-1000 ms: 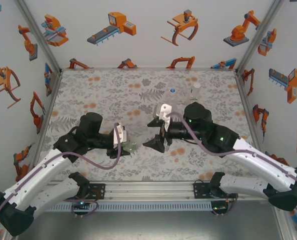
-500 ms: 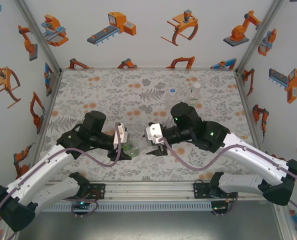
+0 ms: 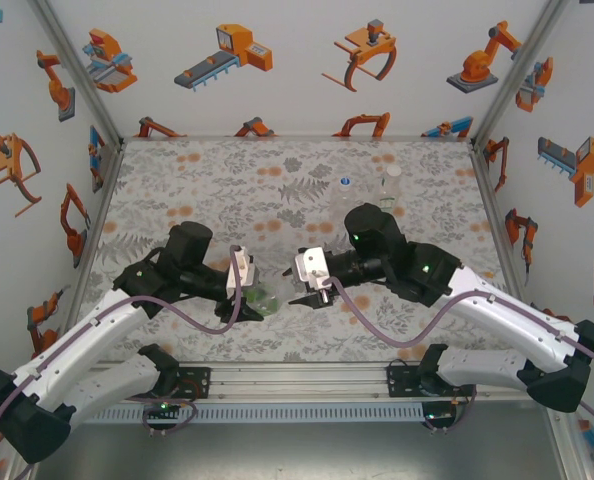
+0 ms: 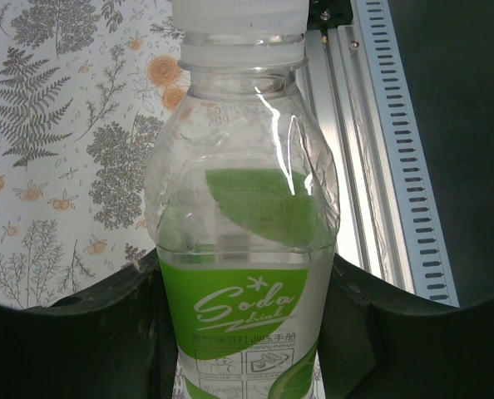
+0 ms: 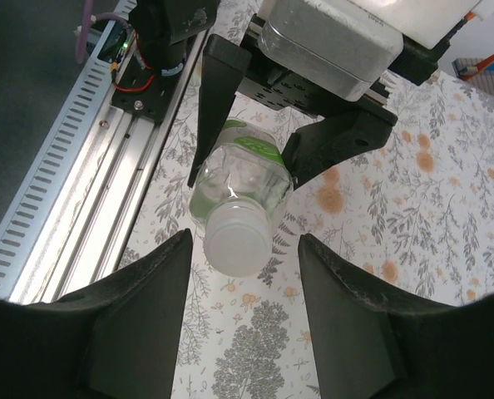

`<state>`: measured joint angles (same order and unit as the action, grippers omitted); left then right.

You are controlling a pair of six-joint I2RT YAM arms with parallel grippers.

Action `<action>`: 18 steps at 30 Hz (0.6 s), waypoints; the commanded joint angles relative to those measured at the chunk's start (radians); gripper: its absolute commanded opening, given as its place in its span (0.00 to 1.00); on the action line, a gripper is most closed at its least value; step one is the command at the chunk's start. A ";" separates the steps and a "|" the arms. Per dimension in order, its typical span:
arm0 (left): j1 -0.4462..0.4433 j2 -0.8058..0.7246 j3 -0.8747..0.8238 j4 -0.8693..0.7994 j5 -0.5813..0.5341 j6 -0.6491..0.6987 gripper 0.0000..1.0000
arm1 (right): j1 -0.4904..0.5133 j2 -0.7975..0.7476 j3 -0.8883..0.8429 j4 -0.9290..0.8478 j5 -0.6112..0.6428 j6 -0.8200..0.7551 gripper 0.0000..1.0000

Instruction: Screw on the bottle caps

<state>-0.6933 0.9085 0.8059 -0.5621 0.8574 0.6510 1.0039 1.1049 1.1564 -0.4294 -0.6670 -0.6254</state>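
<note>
My left gripper (image 4: 247, 332) is shut on the green-label bottle (image 4: 243, 249), clamping its label well above the table near the front rail. The bottle lies tilted, neck toward the right arm, with a white cap (image 4: 239, 12) sitting on it. In the top view the left gripper (image 3: 251, 297) and the bottle (image 3: 266, 297) face my right gripper (image 3: 305, 296). The right gripper (image 5: 244, 249) is open, and the white cap (image 5: 239, 239) sits level with its fingertips, a gap on each side. The left fingers (image 5: 218, 108) grip the bottle (image 5: 243, 166) behind it.
Two more clear bottles stand at the back right of the flowered table (image 3: 197, 190): one with a blue cap (image 3: 345, 188), one with a white cap (image 3: 392, 180). The aluminium front rail (image 5: 89, 166) runs close beside both grippers.
The right gripper has swung left and down from the middle of the table to face the bottle's cap. The left gripper has shifted slightly toward the front with the bottle.
</note>
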 commanded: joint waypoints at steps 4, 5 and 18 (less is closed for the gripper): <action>-0.005 0.000 0.033 -0.017 0.037 0.024 0.00 | 0.001 0.006 -0.005 0.024 -0.036 -0.005 0.49; -0.005 0.000 0.033 -0.018 0.037 0.024 0.00 | 0.001 0.006 -0.007 0.023 -0.038 -0.005 0.49; -0.006 -0.006 0.036 -0.017 0.036 0.024 0.00 | 0.002 0.027 0.002 0.004 -0.051 -0.004 0.46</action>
<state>-0.6933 0.9085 0.8062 -0.5621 0.8574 0.6510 1.0039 1.1297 1.1561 -0.4301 -0.6937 -0.6250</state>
